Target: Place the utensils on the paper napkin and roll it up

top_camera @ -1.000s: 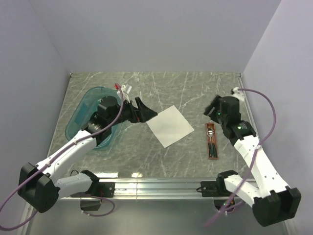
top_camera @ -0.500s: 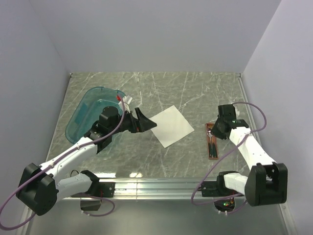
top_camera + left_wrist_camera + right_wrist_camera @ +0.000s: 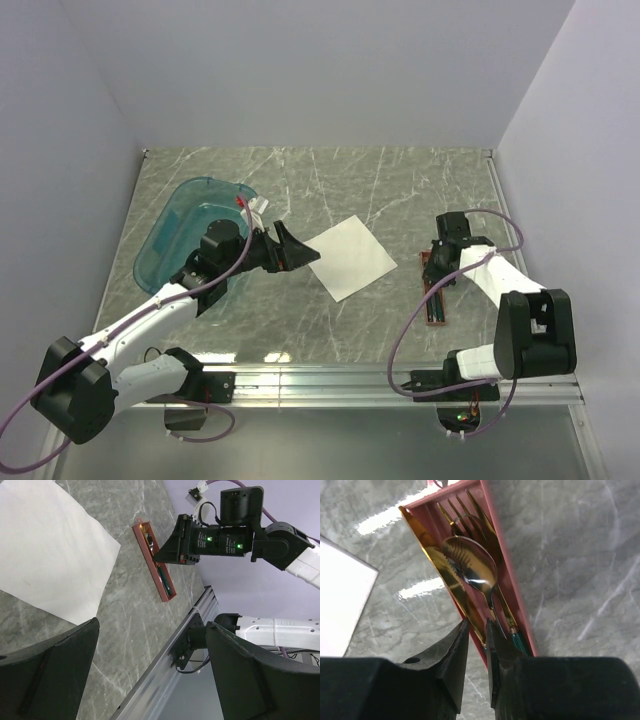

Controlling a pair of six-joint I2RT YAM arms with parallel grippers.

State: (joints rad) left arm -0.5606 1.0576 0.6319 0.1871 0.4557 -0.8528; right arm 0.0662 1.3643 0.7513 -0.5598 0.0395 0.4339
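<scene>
The paper napkin (image 3: 350, 257) lies flat and white at mid-table, also filling the upper left of the left wrist view (image 3: 45, 555). The utensils (image 3: 470, 565), a gold knife, a spoon and a fork with teal handles, lie in a narrow reddish tray (image 3: 512, 580) to its right (image 3: 435, 305). My right gripper (image 3: 437, 272) is down on the tray's far half. Its jaws (image 3: 476, 625) have narrowed around the tray's left wall and the knife beside it, one finger outside the tray and one inside. My left gripper (image 3: 300, 250) hovers wide open and empty at the napkin's left corner (image 3: 152, 625).
A translucent teal tub (image 3: 175, 230) sits at the left under the left arm. An aluminium rail (image 3: 320, 380) runs along the table's near edge. White walls close in the back and both sides.
The right arm folded inward and brought its gripper down onto the tray, and its jaws narrowed from wide open. The left gripper stayed near the napkin's left corner.
</scene>
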